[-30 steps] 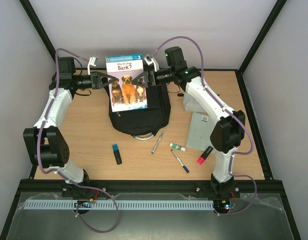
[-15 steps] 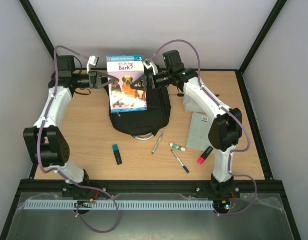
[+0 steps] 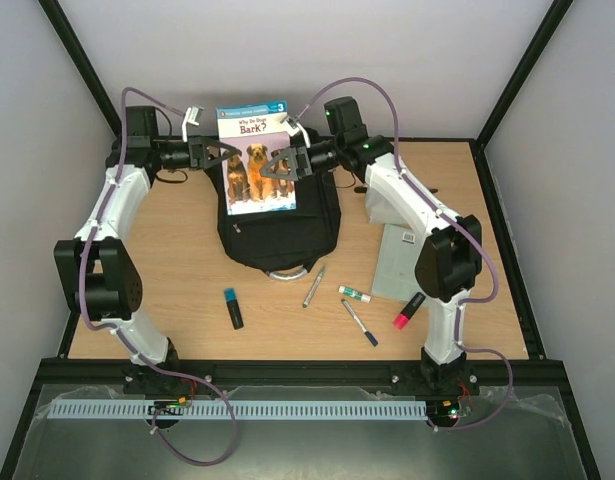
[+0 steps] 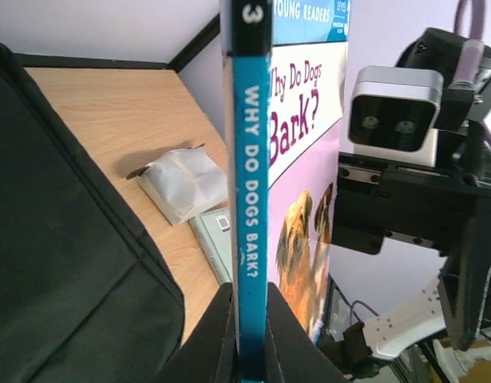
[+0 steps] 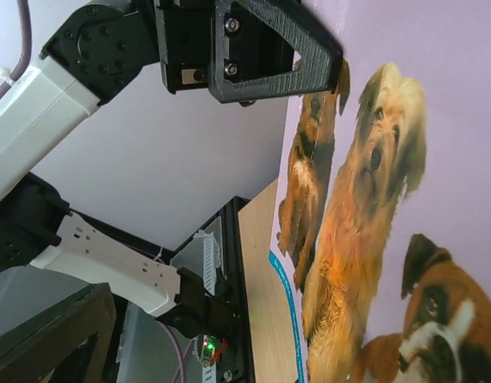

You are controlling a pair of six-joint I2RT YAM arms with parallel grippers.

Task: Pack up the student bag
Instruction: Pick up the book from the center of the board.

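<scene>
One wooden table [image 3: 187,290] lies below: left pincer [image 3: 225,158] grips book [image 3: 249,188], right pincer [image 3: 273,167] gapes.

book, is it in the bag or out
Out: the book stands upright over the student bag, its spine pinched in the left gripper.

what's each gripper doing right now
Left gripper: closed on the thin blue-spined paperback dog book, at its spine.
Right gripper: open, holding nothing.
</scene>
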